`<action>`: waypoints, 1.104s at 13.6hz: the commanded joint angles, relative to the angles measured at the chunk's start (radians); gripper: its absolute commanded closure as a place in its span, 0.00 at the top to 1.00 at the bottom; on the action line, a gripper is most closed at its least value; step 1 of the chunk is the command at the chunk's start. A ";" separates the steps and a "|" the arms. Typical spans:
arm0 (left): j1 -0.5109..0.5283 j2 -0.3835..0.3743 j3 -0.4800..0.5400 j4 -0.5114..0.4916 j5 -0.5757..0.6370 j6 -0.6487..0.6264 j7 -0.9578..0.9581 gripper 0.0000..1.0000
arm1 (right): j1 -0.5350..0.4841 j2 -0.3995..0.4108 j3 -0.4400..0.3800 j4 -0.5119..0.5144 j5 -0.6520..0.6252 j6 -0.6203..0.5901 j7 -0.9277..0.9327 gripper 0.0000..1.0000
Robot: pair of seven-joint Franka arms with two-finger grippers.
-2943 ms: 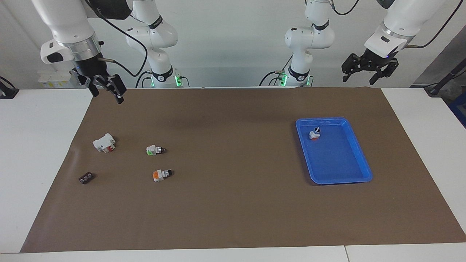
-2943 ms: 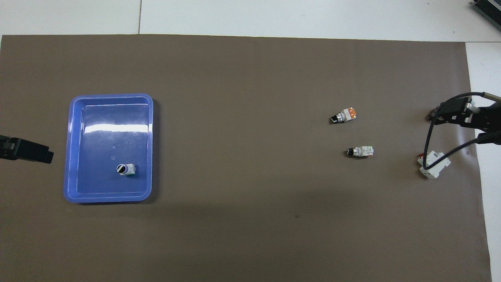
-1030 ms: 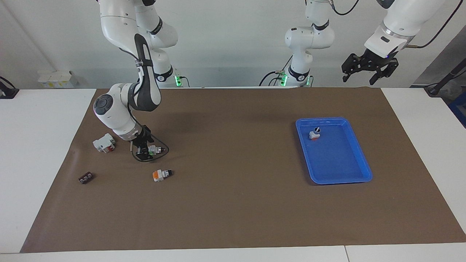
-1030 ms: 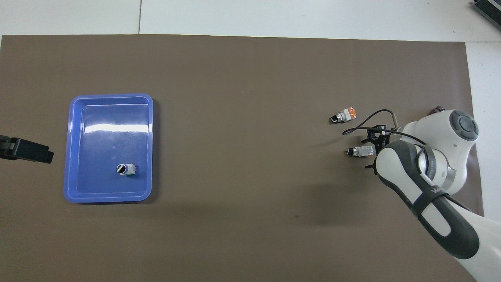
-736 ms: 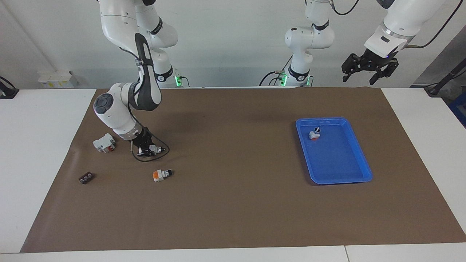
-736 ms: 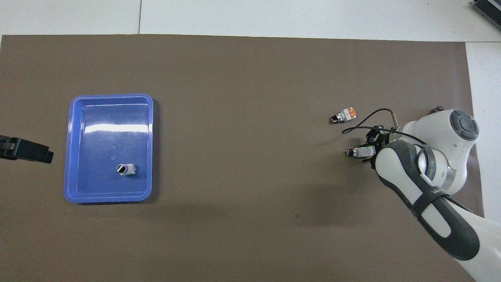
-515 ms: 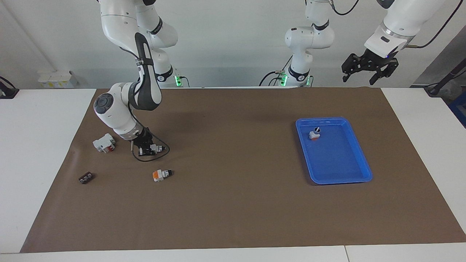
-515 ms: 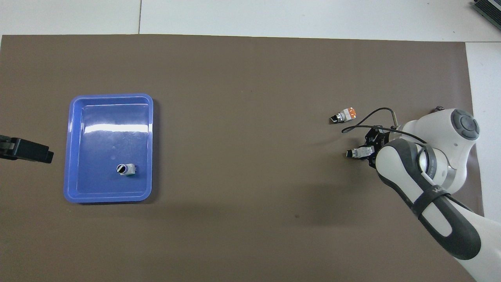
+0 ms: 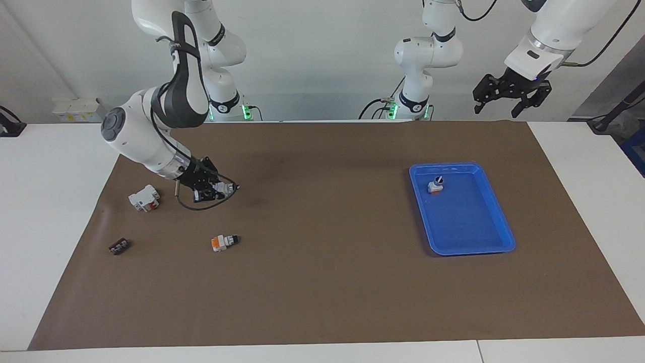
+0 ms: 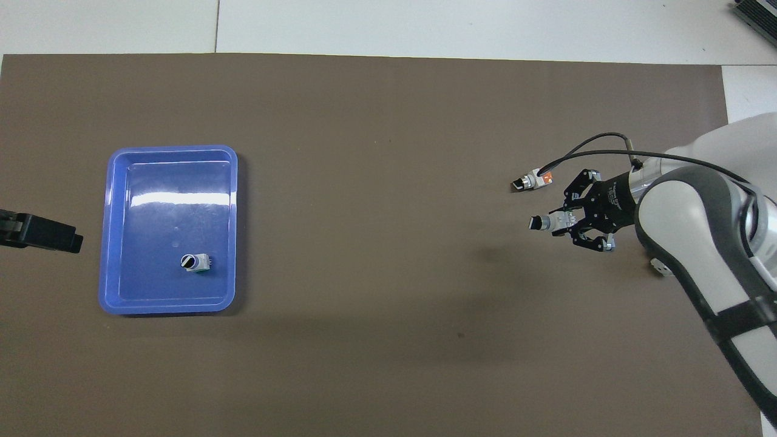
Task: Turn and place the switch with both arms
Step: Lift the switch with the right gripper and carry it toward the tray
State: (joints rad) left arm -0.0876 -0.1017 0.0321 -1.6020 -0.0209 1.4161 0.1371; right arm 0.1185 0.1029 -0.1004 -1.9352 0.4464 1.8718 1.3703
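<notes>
Gripping the switch (image 9: 220, 188) by its pale body, my right gripper (image 9: 207, 190) is carrying it in the air over the brown mat (image 9: 322, 282) at the right arm's end, fingers closed on it. I am reading its long axis as roughly level, black knob pointing toward the tray (image 9: 496, 247). So I am judging the pickup done, with turning, handing across and placing all remaining. My left gripper (image 9: 510, 96) is waiting, fingers spread and holding nothing, above the mat's left end.
</notes>
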 commanded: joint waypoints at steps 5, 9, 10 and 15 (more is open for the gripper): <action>0.005 -0.023 -0.001 -0.022 -0.001 -0.002 0.002 1.00 | 0.016 -0.146 0.122 0.001 0.386 -0.079 0.026 0.00; 0.005 -0.023 -0.001 -0.022 -0.001 -0.002 0.002 1.00 | 0.048 -0.146 0.223 -0.002 0.561 0.053 0.055 0.00; 0.005 -0.023 -0.003 -0.022 -0.001 0.000 -0.001 1.00 | 0.096 -0.141 0.231 -0.004 0.567 0.134 0.059 0.00; 0.006 -0.029 -0.001 -0.030 -0.004 -0.028 -0.019 1.00 | 0.317 -0.095 0.234 0.033 0.664 0.510 0.233 0.00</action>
State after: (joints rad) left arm -0.0875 -0.1018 0.0289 -1.6033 -0.0210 1.4099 0.1343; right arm 0.3909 -0.0156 0.1339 -1.9320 1.0833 2.3097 1.5615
